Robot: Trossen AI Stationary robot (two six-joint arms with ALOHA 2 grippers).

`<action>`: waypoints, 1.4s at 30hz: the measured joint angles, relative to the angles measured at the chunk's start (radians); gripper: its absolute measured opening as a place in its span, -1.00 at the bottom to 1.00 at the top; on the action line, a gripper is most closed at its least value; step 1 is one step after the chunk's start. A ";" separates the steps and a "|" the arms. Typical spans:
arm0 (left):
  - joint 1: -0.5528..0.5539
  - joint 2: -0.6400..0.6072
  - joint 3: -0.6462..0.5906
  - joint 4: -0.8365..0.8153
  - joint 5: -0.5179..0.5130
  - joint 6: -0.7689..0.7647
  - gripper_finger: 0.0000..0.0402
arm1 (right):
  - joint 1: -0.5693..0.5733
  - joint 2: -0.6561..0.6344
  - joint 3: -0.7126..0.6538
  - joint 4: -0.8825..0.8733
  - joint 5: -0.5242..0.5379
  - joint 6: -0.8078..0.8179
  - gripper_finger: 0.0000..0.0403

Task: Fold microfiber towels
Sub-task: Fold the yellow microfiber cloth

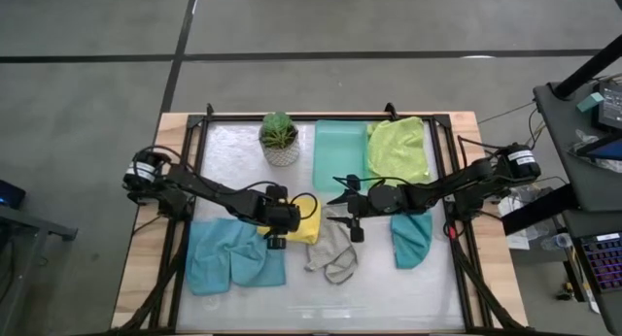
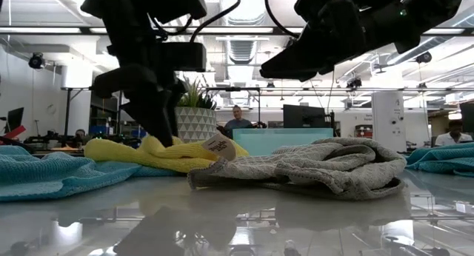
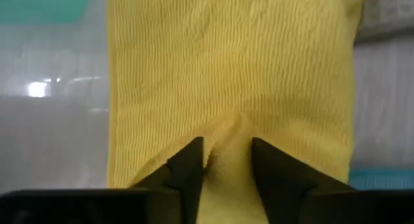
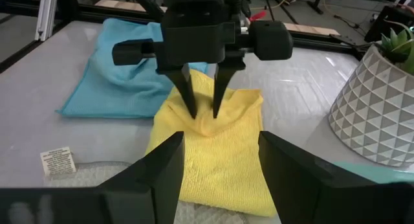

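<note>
Left wrist view, left jaws pinching yellow towel (image 3: 233, 75), right jaws spread, empty.

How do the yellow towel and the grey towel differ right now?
The yellow towel lies fairly flat, its ridge between the left gripper's fingers; the grey towel sits crumpled and untouched. The right gripper hovers open above it. Both are small ribbed cloths lying side by side.

Overhead, table-level and two close wrist views share the yellow towel (image 1: 303, 229).

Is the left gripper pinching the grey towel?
No, the left gripper pinches a ridge of the yellow towel; the grey towel lies untouched.
</note>
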State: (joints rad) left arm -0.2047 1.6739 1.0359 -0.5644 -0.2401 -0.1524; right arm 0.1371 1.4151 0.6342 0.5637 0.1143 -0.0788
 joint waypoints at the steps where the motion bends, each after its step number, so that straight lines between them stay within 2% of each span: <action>1: 0.000 -0.002 0.000 -0.010 0.000 0.000 -0.59 | 0.000 0.000 0.000 0.001 0.000 0.000 -0.07; 5: 0.000 -0.008 0.000 -0.022 0.000 0.001 -0.89 | 0.000 0.000 0.000 0.002 0.000 0.000 -0.07; 7: 0.000 -0.014 0.000 -0.022 0.000 0.001 -0.97 | 0.000 0.000 0.000 0.002 0.000 0.000 -0.07; 20: 0.000 -0.124 -0.006 -0.192 0.008 -0.023 -0.94 | 0.000 0.000 0.000 -0.003 0.001 0.013 -0.07; 23: 0.000 -0.131 -0.007 -0.219 0.050 -0.054 -0.93 | 0.000 0.000 0.000 -0.005 0.001 0.027 -0.07; 28: -0.006 -0.133 -0.010 -0.266 0.102 -0.080 -0.82 | 0.000 0.000 0.000 -0.002 0.017 0.029 -0.07; 37: -0.007 -0.134 -0.010 -0.315 0.130 -0.129 -0.44 | 0.000 0.012 0.000 -0.004 0.017 0.069 -0.07; 42: -0.008 -0.135 -0.008 -0.333 0.179 -0.134 -0.35 | 0.000 0.028 0.000 -0.001 0.018 0.074 -0.07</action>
State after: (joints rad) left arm -0.2123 1.5388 1.0279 -0.8975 -0.0614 -0.2865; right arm 0.1368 1.4428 0.6342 0.5623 0.1318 -0.0048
